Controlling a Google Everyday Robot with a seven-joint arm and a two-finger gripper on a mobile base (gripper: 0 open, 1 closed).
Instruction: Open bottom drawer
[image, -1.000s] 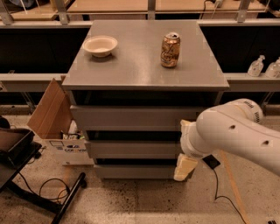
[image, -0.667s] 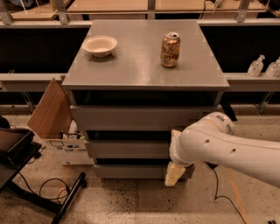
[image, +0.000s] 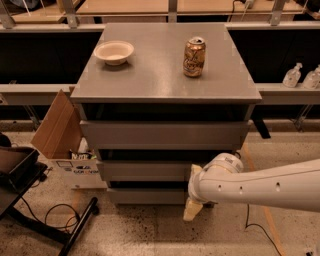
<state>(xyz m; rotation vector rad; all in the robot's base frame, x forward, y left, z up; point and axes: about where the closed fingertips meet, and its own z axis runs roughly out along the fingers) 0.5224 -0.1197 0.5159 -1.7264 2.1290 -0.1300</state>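
Observation:
The grey cabinet (image: 150, 75) stands in the middle of the camera view with three drawer fronts stacked under its top. The bottom drawer (image: 145, 196) is the lowest plain grey front, just above the floor, and looks closed. My white arm reaches in from the right edge. My gripper (image: 193, 209) hangs at its end, in front of the right part of the bottom drawer and close to the floor. The arm's wrist covers the right end of the middle and bottom drawer fronts.
A white bowl (image: 114, 52) and a drinks can (image: 194, 57) stand on the cabinet top. An open cardboard box (image: 57, 125) sits left of the cabinet. A black stand and cables (image: 35, 200) lie on the floor at lower left. Bottles (image: 292, 76) stand on a ledge at right.
My arm has swung left and lower across the cabinet's front, bringing the gripper down from the middle drawer's height to the bottom drawer. The drawers have not moved.

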